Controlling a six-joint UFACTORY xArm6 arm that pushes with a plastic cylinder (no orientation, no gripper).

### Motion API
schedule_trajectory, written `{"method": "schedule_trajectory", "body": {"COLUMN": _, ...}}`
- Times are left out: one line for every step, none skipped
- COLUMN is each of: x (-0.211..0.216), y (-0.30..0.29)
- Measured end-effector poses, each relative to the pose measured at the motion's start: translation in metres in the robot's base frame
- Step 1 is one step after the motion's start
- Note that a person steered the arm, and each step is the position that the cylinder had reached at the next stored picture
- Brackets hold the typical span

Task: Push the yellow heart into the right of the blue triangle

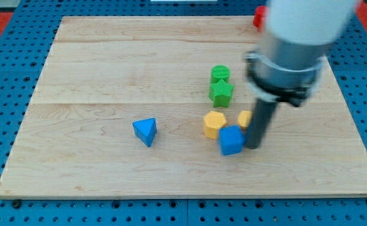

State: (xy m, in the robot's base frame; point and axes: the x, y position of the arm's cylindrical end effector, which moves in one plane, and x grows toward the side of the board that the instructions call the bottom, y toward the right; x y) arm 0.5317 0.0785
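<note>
Rod only, no fingers to spread: my tip presses the blue block at its three o'clock, yellow heart just beyond, three o'clock of the blue triangle.

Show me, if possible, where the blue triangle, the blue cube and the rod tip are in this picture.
blue triangle [145,130]: camera view, on its top face.
blue cube [231,139]: camera view, on its top face, right of the triangle.
my tip [253,146]: camera view, on the rod's lower end, at the cube's right side.
</note>
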Motion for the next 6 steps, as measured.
{"method": "schedule_trajectory", "body": {"x": -0.002, "y": 0.024}}
{"method": "schedule_trajectory", "body": {"x": -0.002, "y": 0.080}}
{"method": "schedule_trajectory", "body": {"x": -0.017, "y": 0.064}}
{"method": "schedule_trajectory", "body": {"x": -0.033, "y": -0.025}}
{"method": "schedule_trajectory", "body": {"x": -0.040, "y": -0.066}}
{"method": "schedule_trajectory", "body": {"x": -0.043, "y": -0.044}}
